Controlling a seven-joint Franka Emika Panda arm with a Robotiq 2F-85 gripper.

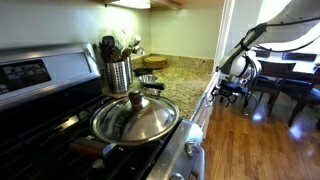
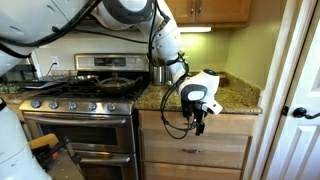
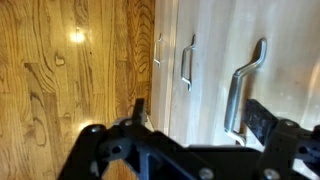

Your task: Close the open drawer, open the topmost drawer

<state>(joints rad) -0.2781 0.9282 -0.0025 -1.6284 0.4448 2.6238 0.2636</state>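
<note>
My gripper (image 2: 200, 118) hangs in front of the light wood drawer stack under the granite counter, at the height of the topmost drawer (image 2: 228, 121). In the wrist view the gripper (image 3: 200, 108) is open, its dark fingers (image 3: 265, 115) either side of the nearest curved metal handle (image 3: 245, 85) without touching it. Two more handles (image 3: 187, 62) sit further down the cabinet front. All drawer fronts look flush, so the open drawer is not in view as open. From the stove-side exterior view, the gripper (image 1: 232, 88) is just off the counter's edge.
A pan with a steel lid (image 1: 135, 118) sits on the stove (image 2: 85, 95). A utensil canister (image 1: 117, 70) stands on the granite counter (image 1: 185, 80). A wood floor (image 1: 260, 145) lies below. A white door (image 2: 300, 100) is next to the cabinet. Dark furniture (image 1: 285, 75) stands behind the arm.
</note>
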